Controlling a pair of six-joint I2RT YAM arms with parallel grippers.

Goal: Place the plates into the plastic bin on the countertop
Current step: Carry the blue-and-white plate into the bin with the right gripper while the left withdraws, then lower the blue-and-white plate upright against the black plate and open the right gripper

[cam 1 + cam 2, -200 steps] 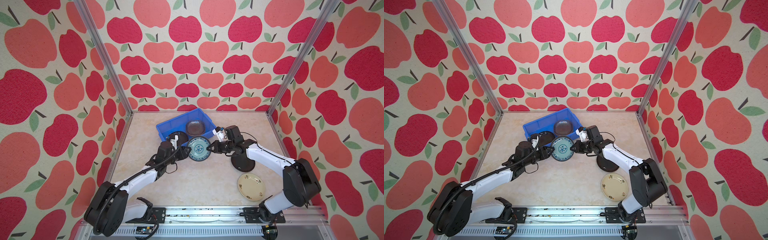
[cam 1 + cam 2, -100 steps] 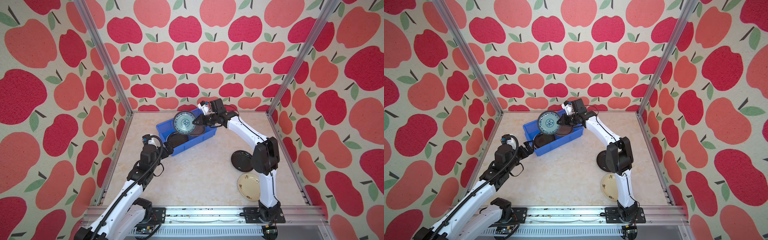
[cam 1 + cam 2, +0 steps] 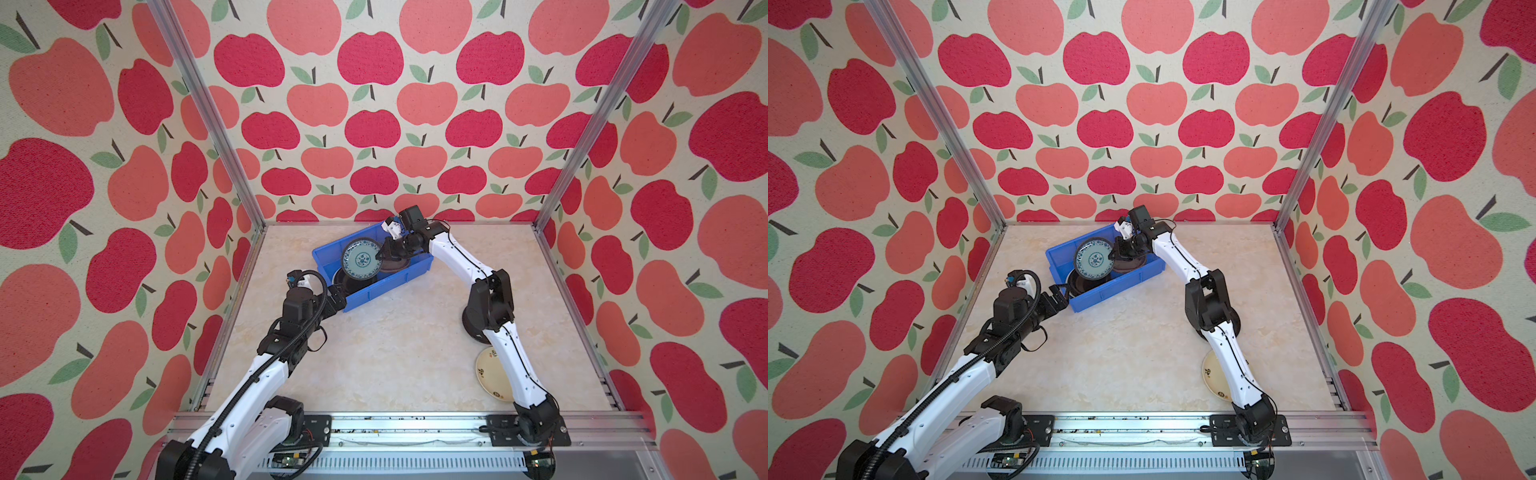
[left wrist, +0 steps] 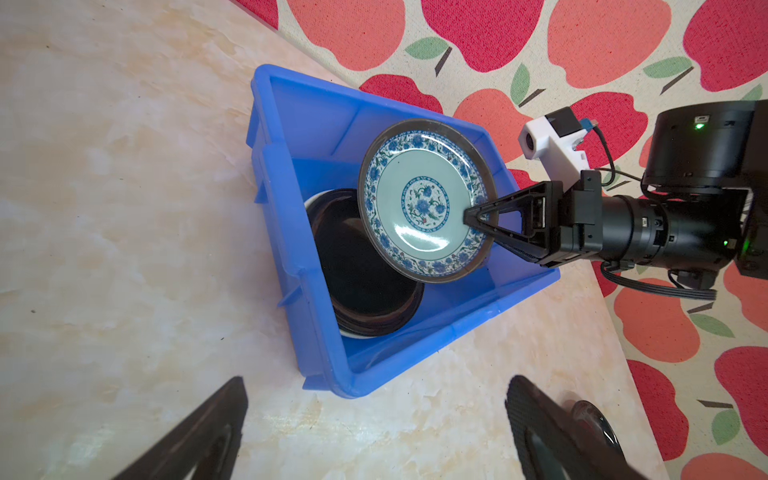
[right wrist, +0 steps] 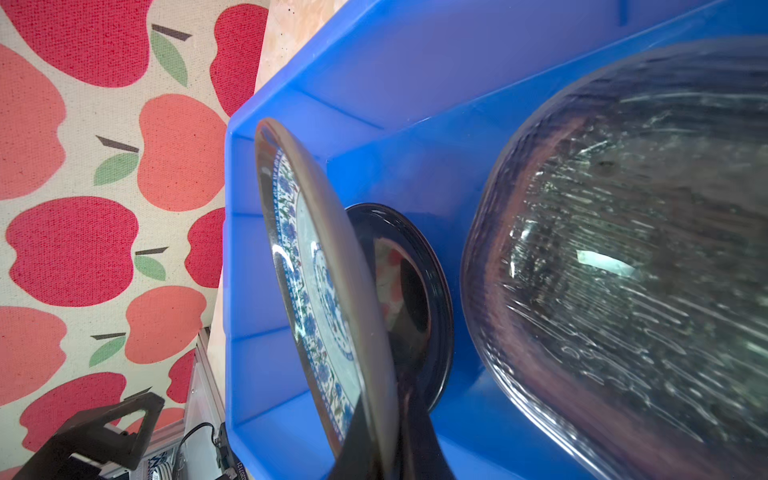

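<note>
Both top views: the right gripper [image 3: 379, 256] holds a round teal-blue patterned plate [image 3: 360, 261] tilted on edge over the bright blue rectangular plastic bin [image 3: 386, 287], just below and left of frame centre.

Its jaws are clamped tight on the plate's rim. Inside the bin lie a glossy black round plate [image 4: 361, 270] and a smoky ribbed glass dish [image 5: 623, 270]. The left gripper [image 4: 376, 380] is spread wide and holds nothing, just beside the bin's near corner. On the beige marble-patterned countertop [image 3: 395, 357], lower right, a second black plate [image 3: 467, 330] and a cream round plate [image 3: 489, 376] lie partly hidden by the right arm.
</note>
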